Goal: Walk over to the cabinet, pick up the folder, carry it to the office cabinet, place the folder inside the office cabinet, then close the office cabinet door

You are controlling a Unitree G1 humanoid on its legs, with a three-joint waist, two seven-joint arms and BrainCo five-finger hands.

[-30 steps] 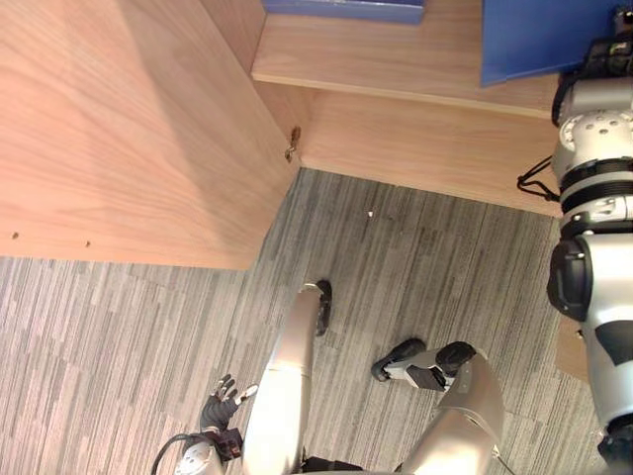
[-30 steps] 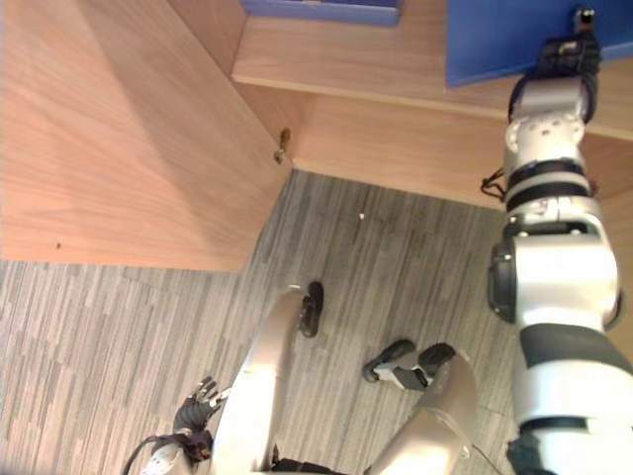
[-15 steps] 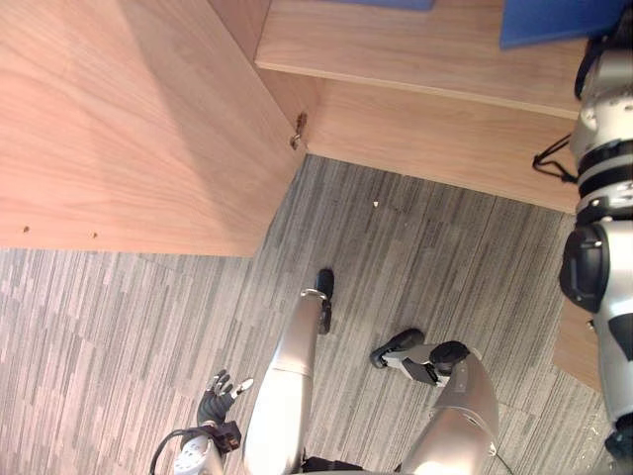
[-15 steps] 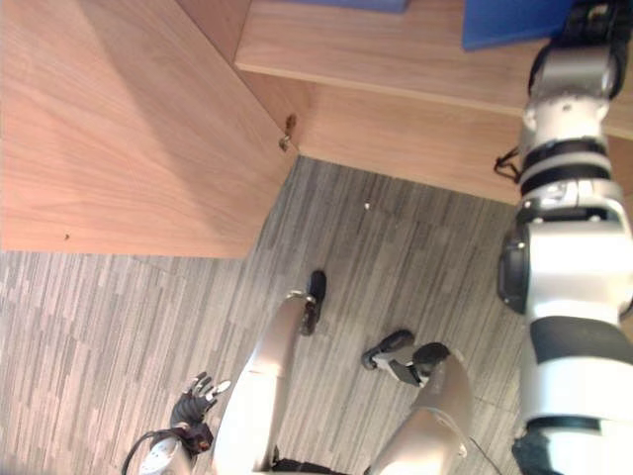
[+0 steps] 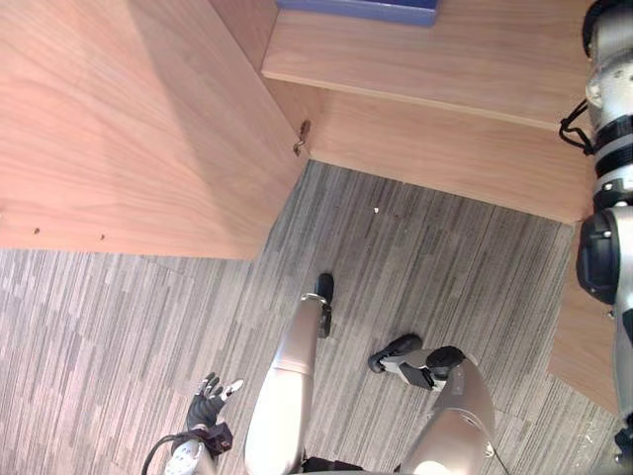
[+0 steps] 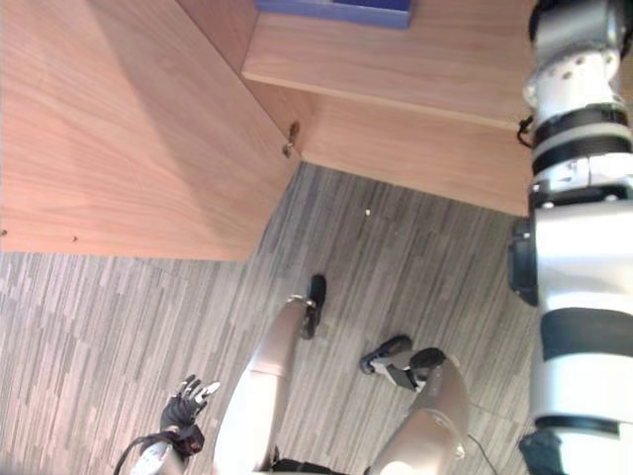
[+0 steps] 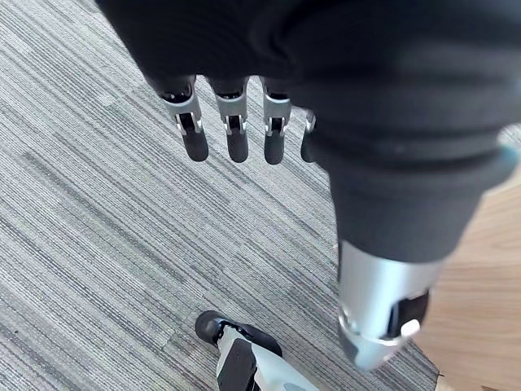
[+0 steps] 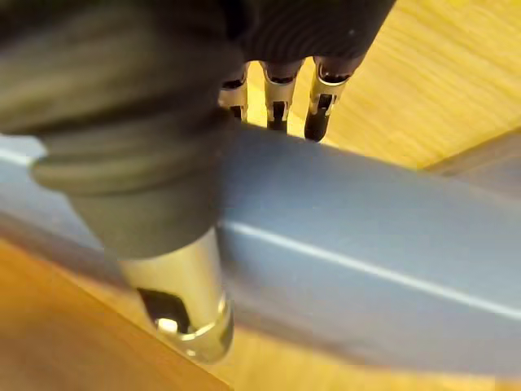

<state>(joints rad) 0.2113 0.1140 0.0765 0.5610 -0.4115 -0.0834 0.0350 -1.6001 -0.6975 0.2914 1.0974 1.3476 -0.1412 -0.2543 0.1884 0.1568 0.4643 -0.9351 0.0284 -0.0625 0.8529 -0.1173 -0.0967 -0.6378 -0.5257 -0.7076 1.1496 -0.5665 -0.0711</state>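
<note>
Hanging low over the carpet (image 5: 119, 327), the left hand (image 5: 208, 399) shows empty in the left eye view, near the open office cabinet door (image 5: 129, 129) and a shelf (image 5: 445, 54). Its wrist view shows straight, parted fingers (image 7: 194, 142). The right wrist view has the right hand (image 8: 122, 122) letting go of the blue folder (image 8: 366, 244) above wood: release looks under way; door-closing apparently remains.

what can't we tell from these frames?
Right wrist view: the folder, being released by the right robot hand, runs off both edges; its length is unknown.
Eye views: the blue item on the shelf is cut by the top edge; unidentifiable.
Eye views: white speck on the carpet, too small to identify.
</note>
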